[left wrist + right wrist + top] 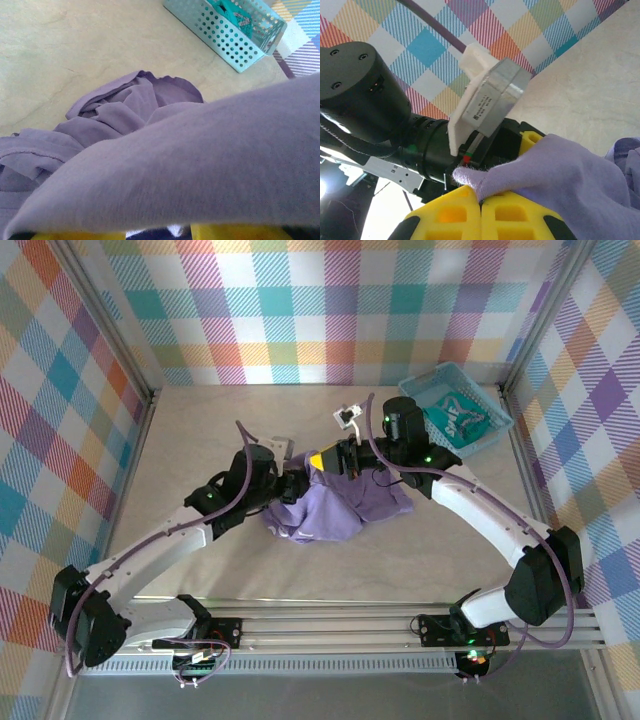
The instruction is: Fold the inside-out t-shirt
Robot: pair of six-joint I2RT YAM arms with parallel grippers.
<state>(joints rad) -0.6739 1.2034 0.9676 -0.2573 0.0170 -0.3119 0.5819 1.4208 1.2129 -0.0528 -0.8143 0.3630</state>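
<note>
The lavender inside-out t-shirt (335,508) lies bunched on the table between the two arms. My right gripper (335,458) is at its far edge. In the right wrist view its yellow fingers (445,220) are pressed together on a pinched fold of the shirt (560,175), held well above the table. My left gripper (298,486) is at the shirt's left side. In the left wrist view a taut sheet of the shirt (200,165) drapes over the jaws. Two yellow finger parts (235,233) show apart below it, and their tips are hidden.
A teal perforated basket (492,422) stands at the back right corner, with a teal-green garment with white markings (458,412) inside it. The basket (220,35) also shows beyond the shirt in the left wrist view. Plaid walls surround the beige table (200,430).
</note>
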